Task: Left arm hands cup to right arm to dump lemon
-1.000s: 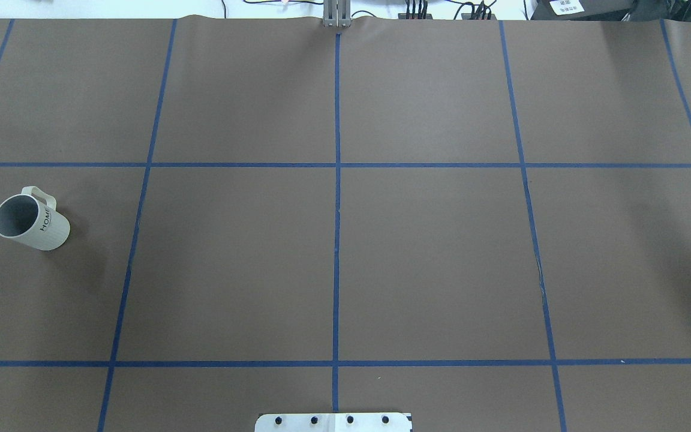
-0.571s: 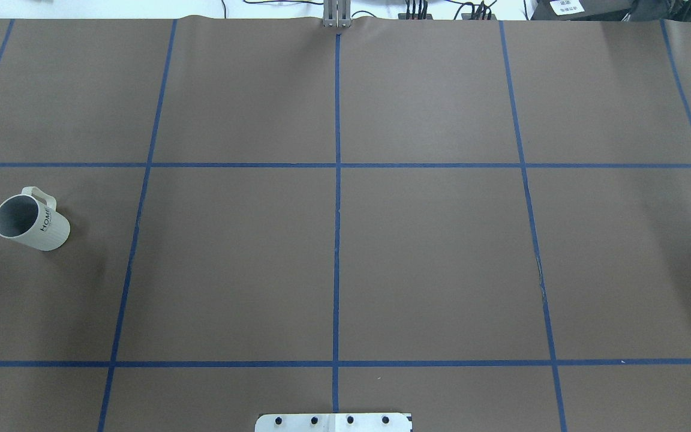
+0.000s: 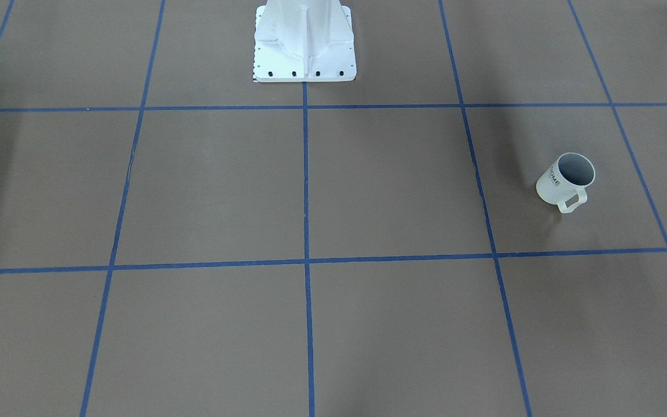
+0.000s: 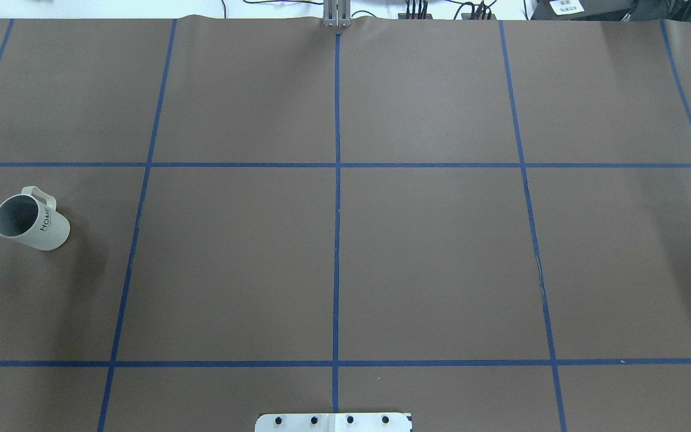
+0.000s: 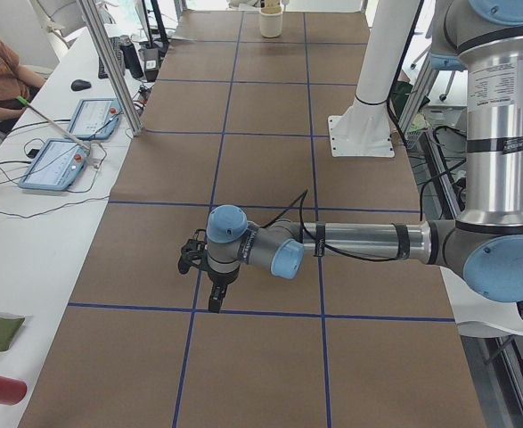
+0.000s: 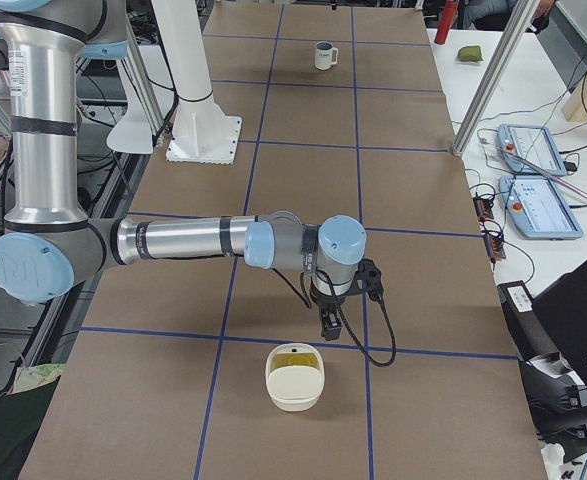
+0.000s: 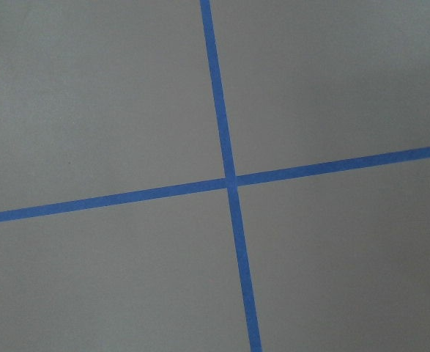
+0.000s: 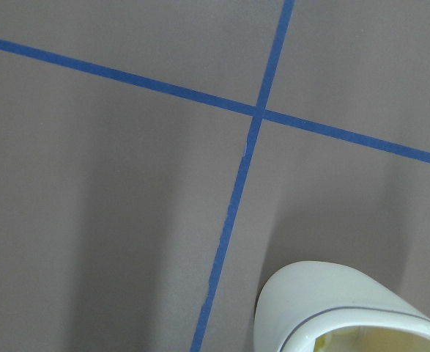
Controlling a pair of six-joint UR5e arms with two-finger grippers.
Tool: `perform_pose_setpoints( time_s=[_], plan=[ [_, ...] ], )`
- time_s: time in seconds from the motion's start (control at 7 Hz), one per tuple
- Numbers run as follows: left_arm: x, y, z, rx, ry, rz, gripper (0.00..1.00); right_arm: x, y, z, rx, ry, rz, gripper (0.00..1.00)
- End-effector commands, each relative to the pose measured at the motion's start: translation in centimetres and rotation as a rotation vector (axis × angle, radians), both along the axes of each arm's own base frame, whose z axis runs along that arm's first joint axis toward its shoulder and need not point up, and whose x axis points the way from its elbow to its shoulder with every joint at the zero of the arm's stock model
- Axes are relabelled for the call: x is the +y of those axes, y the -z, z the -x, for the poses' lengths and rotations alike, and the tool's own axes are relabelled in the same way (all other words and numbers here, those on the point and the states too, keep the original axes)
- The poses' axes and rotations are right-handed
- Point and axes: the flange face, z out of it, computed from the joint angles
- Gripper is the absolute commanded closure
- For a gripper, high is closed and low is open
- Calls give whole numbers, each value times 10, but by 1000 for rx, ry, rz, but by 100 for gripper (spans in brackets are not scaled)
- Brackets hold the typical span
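Observation:
The cup (image 4: 30, 219), a cream-white mug with a grey inside and "HOME" on its side, stands upright at the table's left. Its handle points away from the robot. It also shows in the front view (image 3: 565, 182) and, small and far, in the exterior right view (image 6: 324, 55). No lemon shows; the part of the mug's inside that I see is grey. My left gripper (image 5: 214, 299) hangs over a tape crossing, seen only in the exterior left view. My right gripper (image 6: 329, 326) hangs just behind a cream bowl, seen only in the exterior right view. I cannot tell whether either gripper is open or shut.
A cream bowl (image 6: 294, 377) with a yellowish inside sits near the table's right end, also in the right wrist view (image 8: 332, 301). The white robot pedestal (image 3: 304, 40) stands at the table's middle edge. Blue tape lines grid the brown table. Tablets (image 5: 65, 152) and posts line the operators' side.

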Motion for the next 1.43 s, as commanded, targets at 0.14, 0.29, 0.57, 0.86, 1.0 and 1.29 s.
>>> perform_pose_setpoints(
  time_s=[0.14,0.29,0.57,0.86,1.0,1.29],
  plan=[
    [4,28,25,35,28,18,0,-3,-6,2,-24,-21,4,0],
    [6,33,28,25,-6,0,0,-5,-19,2,-26,-23,-7,0],
    [11,29,43,8,-53,2,0,-6,-27,3,-42,-56,11,0],
    [9,30,44,6,-50,0,0,-5,-30,6,-76,-61,29,0],
    [9,31,44,6,-50,0,0,-7,-27,6,-76,-77,37,0],
    [9,31,50,6,-36,0,0,-11,-9,-2,-81,-120,30,0]
  ],
)
